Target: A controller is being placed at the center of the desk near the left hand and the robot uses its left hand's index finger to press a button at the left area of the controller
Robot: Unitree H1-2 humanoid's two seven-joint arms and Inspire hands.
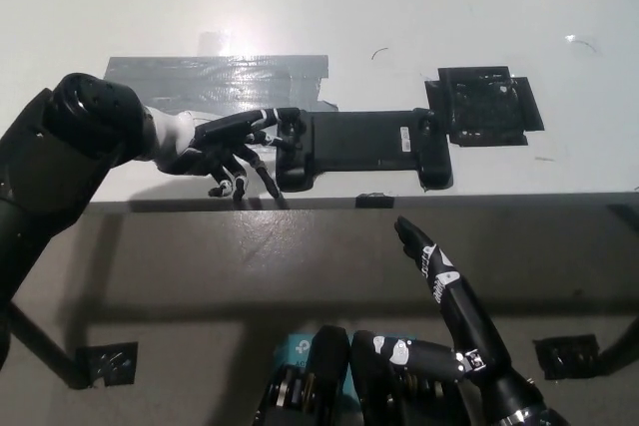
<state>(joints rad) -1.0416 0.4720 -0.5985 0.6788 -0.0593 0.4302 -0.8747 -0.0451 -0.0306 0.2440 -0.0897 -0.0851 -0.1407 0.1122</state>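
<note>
A black controller point(361, 147) lies flat on the white desk point(419, 17), close to its front edge. My left hand point(225, 147) reaches in from the left with one finger stretched out, its tip resting on the left part of the controller beside the round stick point(292, 125). Its other fingers curl down toward the desk. It holds nothing. My right hand point(444, 291) rests low at the bottom right, below the desk edge, fingers extended and empty.
A strip of grey tape point(215, 75) is stuck to the desk behind the left hand. A black square patch point(484, 105) sits just right of the controller. The desk's front edge point(399, 199) runs right below the controller. Small black markers point(105, 363) lie on the floor.
</note>
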